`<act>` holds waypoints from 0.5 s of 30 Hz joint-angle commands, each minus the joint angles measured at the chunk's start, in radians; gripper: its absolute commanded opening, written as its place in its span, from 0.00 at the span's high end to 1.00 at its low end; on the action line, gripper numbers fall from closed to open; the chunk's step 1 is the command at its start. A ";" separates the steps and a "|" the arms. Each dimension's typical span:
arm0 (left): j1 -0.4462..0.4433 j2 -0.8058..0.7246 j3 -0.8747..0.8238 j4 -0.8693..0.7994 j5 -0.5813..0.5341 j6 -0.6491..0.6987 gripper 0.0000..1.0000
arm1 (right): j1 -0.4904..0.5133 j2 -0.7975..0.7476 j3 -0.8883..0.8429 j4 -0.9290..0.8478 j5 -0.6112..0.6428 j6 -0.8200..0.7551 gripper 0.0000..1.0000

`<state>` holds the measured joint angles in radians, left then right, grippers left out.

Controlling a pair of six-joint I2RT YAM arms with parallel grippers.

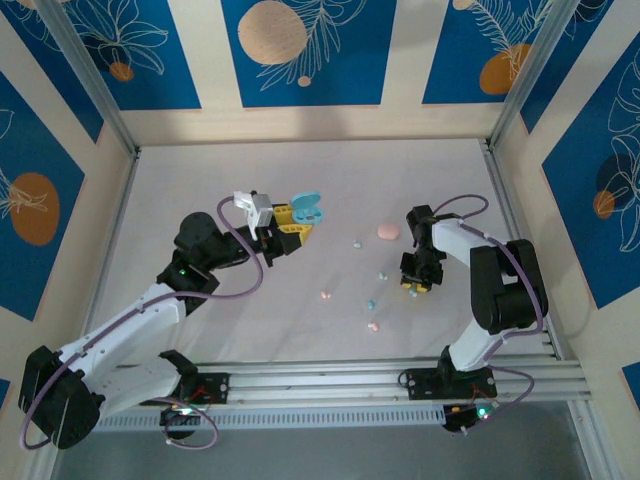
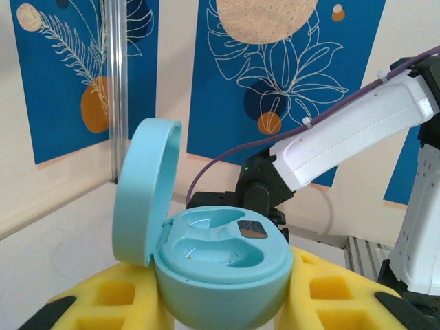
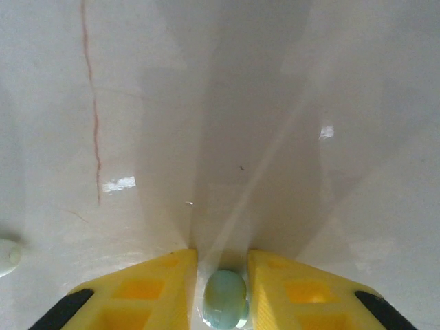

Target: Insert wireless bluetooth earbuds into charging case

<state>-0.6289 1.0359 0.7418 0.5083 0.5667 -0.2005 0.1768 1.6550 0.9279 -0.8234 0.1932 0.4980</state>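
Yellow, foam-like fingers [image 2: 117,302] with square pockets clamp the left pincer [image 2: 220,302] shut on a smooth teal case [image 2: 220,265], rounded like a pebble. Its lid [image 2: 141,189] stands hinged open on the left. Both moulded wells are bare glossy plastic, with a small dark square beside them.

At the right pincer [image 3: 221,282], matching yellow fingers [image 3: 137,295] sit low over the glossy white desk [image 3: 275,103], with a tiny pale-teal earbud [image 3: 225,299], egg-shaped, between them. The gap is barely wider than the bud, and I cannot tell whether they pinch it.

From above, other earbuds lie loose on the desk between the arms: pink nubs [image 1: 326,295] [image 1: 373,327] and bluish ones [image 1: 356,243] [image 1: 369,303]. A closed pink case [image 1: 388,231] rests near the right pincer [image 1: 414,282].
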 commanded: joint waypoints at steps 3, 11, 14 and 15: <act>-0.013 -0.019 0.011 0.007 -0.011 0.011 0.75 | 0.009 -0.018 -0.017 -0.043 -0.007 0.027 0.71; -0.013 -0.013 0.014 0.015 -0.004 0.007 0.75 | 0.010 -0.021 -0.019 -0.038 -0.008 0.029 0.70; -0.013 -0.012 0.013 0.013 -0.005 0.008 0.75 | 0.010 -0.016 -0.027 -0.025 -0.019 0.029 0.73; -0.014 -0.013 0.013 0.014 -0.005 0.008 0.75 | 0.010 -0.012 -0.027 -0.024 -0.024 0.028 0.74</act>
<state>-0.6289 1.0359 0.7418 0.5083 0.5667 -0.2005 0.1776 1.6493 0.9237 -0.8227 0.1936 0.5079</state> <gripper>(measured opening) 0.327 0.266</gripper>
